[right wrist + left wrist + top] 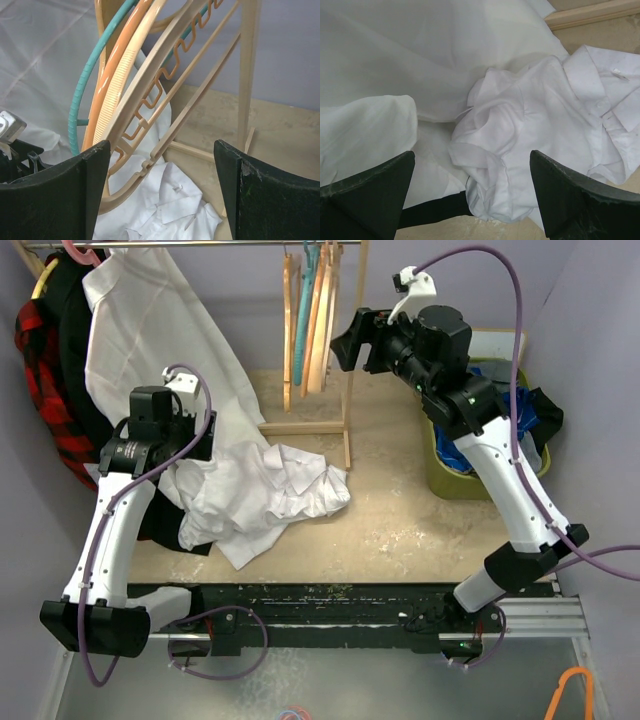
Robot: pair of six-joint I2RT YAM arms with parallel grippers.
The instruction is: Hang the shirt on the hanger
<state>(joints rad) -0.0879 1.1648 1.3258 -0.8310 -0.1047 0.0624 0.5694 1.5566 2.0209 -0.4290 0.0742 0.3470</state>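
Left claw (471, 156) released, hovering well above wrinkled white button-up shirt (270, 490); right claw (161, 145) released, beyond shirt, facing pale tan wooden hanger (141, 87).

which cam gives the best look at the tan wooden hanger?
Right wrist: the hanger is close up, its curved shoulder and bottom bar clear. Top external shows it small, bunched with other hangers on the rack. Left wrist shows only white cloth, no hanger.
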